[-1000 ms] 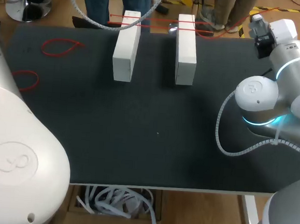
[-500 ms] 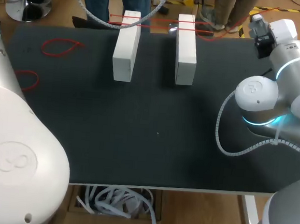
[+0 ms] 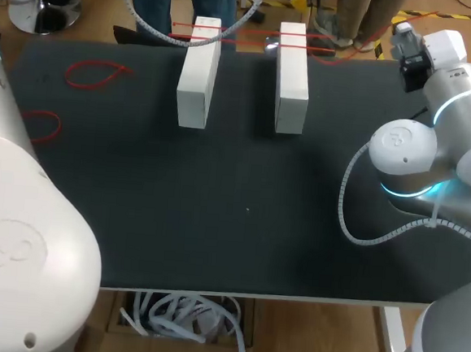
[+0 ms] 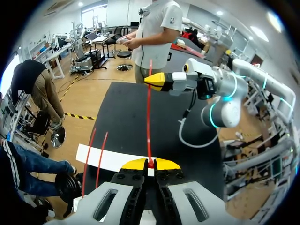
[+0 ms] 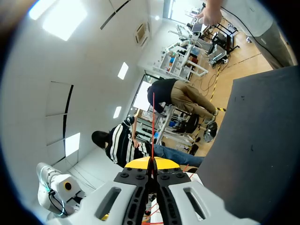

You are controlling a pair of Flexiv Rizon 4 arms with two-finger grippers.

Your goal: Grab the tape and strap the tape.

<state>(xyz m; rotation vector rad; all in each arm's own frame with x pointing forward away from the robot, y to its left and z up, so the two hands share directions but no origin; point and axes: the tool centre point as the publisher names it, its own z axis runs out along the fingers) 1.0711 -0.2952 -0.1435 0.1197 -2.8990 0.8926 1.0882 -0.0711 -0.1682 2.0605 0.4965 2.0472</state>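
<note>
Head view: black table [image 3: 240, 225] is carrying two white blocks [image 3: 198, 83] side by side near its far edge. Red tape [image 3: 204, 35] is crossing their far ends. Two spare red loops [image 3: 97, 74] are lying near the left edge. Neither arm's fingertips are clearly showing here.

Left wrist view: left gripper [image 4: 150, 163] is pinching the tape between pressed-together tips, just above a block. The strand is running slack ahead to the right gripper [image 4: 154, 80].

Right wrist view: right gripper's tips are squeezing the same strand, which is stretching straight ahead beside the table.
</note>
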